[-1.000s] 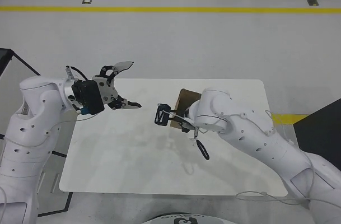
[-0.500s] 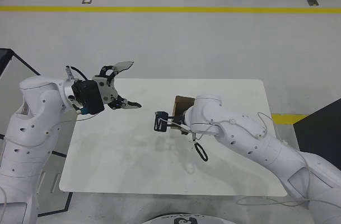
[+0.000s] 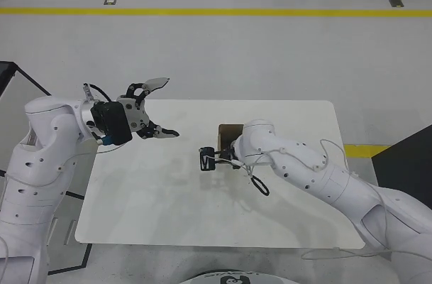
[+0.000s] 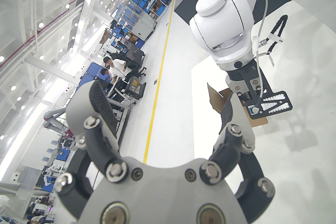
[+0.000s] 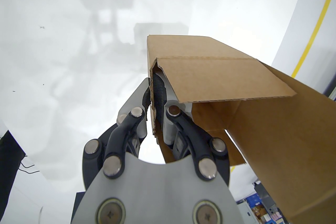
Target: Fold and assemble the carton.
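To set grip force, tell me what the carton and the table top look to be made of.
Carton: corrugated cardboard, plain matte brown; the wavy fluting shows along its cut edges, one of them frayed. Table top: a smooth white sheet with a slight sheen, since it carries soft reflections; likely laminate or coated board, but the look leaves that open.

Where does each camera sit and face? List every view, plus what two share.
Top: overhead, looking down at the table; left arm and right arm show.
Left wrist: faces the carton and right arm; open left gripper shows.
Right wrist: faces the table; right gripper pinches the carton's wall.
Both wrists share the carton.
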You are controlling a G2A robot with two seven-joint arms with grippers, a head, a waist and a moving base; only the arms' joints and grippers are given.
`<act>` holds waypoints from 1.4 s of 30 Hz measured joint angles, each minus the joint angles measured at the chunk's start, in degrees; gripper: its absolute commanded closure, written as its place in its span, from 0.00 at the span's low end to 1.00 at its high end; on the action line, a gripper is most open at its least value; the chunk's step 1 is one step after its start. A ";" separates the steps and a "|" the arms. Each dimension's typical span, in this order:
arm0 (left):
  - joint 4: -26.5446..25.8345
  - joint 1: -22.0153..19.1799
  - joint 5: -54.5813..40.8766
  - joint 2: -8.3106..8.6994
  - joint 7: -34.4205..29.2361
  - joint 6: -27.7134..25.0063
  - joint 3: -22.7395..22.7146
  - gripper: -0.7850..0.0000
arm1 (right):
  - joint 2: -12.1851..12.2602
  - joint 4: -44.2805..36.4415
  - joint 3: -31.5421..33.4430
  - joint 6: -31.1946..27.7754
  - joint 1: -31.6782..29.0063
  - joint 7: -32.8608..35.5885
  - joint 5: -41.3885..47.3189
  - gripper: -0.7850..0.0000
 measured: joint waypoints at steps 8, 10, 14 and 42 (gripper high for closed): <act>0.00 0.00 0.00 0.00 0.00 0.00 0.00 0.00 | -1.48 2.21 -1.68 2.32 -0.78 -2.68 -4.11 1.00; 0.00 0.00 0.00 0.00 0.00 0.00 0.00 0.00 | -1.85 2.94 -1.78 3.09 -1.07 -3.18 -4.16 1.00; 0.00 0.00 0.00 0.00 0.00 0.00 0.00 0.00 | -2.50 4.22 -1.91 3.25 -1.40 -4.15 -3.70 1.00; 0.00 0.00 0.00 0.00 0.00 0.00 0.00 0.00 | -3.08 3.51 1.75 2.95 -3.53 -1.46 -2.33 0.41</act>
